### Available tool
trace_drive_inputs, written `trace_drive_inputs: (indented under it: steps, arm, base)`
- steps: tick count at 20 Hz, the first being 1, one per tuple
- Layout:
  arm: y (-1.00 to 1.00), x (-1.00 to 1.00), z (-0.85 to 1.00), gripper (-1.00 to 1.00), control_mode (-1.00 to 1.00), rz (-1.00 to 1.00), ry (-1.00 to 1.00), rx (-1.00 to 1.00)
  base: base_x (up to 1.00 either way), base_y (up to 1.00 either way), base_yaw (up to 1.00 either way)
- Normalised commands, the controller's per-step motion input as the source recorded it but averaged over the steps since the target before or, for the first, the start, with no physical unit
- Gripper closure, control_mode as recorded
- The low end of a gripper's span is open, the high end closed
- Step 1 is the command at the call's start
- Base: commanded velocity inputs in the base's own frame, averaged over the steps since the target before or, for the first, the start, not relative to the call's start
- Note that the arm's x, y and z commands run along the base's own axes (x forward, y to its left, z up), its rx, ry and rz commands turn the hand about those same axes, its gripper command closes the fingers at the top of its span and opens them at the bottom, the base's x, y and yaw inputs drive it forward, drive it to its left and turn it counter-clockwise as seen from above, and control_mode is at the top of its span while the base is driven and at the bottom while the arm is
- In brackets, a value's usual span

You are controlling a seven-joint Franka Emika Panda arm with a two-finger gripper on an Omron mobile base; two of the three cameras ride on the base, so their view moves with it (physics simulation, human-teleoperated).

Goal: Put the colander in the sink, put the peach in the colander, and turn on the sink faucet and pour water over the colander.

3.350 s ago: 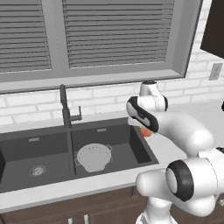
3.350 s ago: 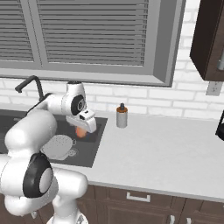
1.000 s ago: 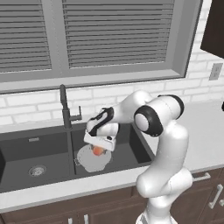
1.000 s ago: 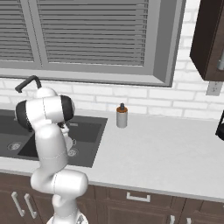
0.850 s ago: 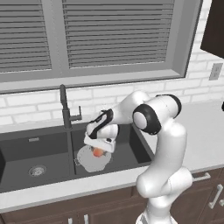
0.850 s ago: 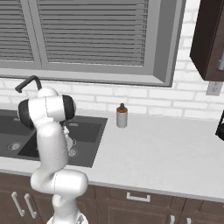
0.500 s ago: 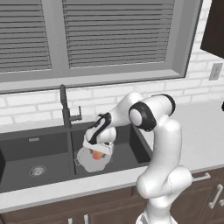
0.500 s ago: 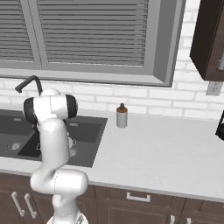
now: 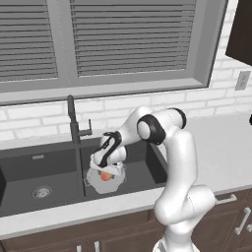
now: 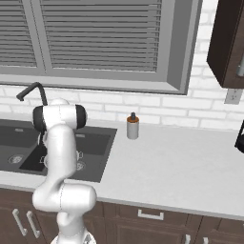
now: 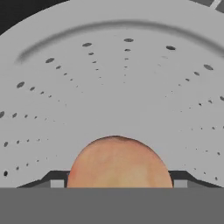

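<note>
surface: light grey-white counter (image 10: 181,167), along the brick wall under the window | set into it: dark double-basin sink (image 9: 29,165) at the left | in sink, right basin: colander (image 9: 104,181) on the floor | on counter: small soap bottle (image 10: 132,126), far side, just right of the sink, upright

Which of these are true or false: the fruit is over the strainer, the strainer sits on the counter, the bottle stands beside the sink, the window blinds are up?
1. The peach is over the colander. True.
2. The colander sits on the counter. False: it is in the sink, in the basin to the right of the divider.
3. A soap bottle stands on the counter beside the sink. True.
4. The window blinds are up. False: the blinds hang down over the panes.
</note>
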Motion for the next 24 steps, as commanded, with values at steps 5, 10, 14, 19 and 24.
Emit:
trace_drive_inputs:
  steps: [5,10,14,19,24]
  arm:
    - [0.07,0.26,-0.26,1.0,-1.0,0.0,0.0,-0.05]
    - [0.01,0.02,-0.22,1.0,-1.0,0.0,0.0,-0.02]
    - [0.0,-0.01,-0.11,-1.0,-1.0,0.0,0.0,0.0]
    - [-0.01,-0.09,-0.03,-1.0,-1.0,0.0,0.0,0.0]
    - [-0.03,-0.11,0.05,-1.0,-1.0,0.0,-0.07,0.0]
  base:
    - [0.0,0.0,0.0]
    - [0.0,0.0,0.0]
    - [0.0,0.0,0.0]
    - [0.0,0.0,0.0]
    - [0.0,0.0,0.0]
